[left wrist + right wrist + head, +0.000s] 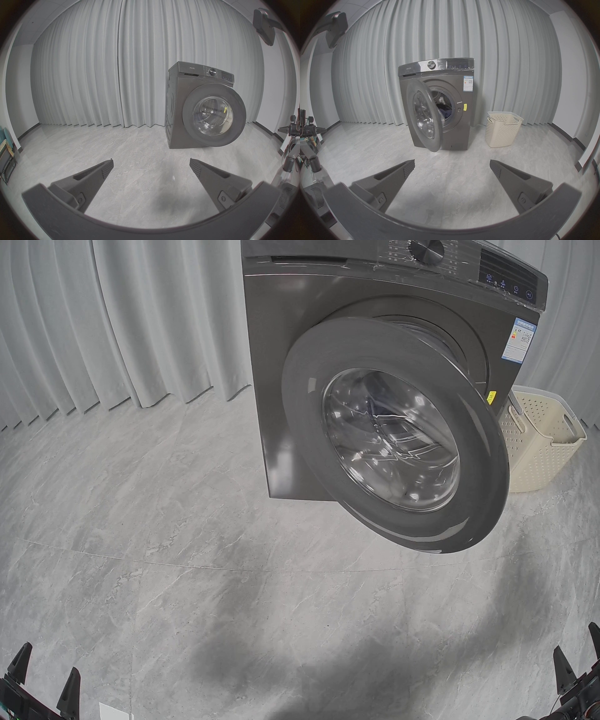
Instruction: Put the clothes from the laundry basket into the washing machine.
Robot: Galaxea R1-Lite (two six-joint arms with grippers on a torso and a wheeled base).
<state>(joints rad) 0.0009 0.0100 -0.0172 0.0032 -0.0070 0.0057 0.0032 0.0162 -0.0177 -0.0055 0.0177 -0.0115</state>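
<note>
Right wrist view: dark clothes [444, 110] lie inside the washing machine [456, 137], its door [424, 115] open; the laundry basket [502, 128] beside it looks empty, so little seems left. Left gripper [151, 162] and right gripper [451, 162] gape wide, empty.

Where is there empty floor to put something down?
Lots of bare floor lies left of the washing machine, up to the curtain, and in front of its open door. It's tight on the right, where the laundry basket sits close beside the machine.
</note>
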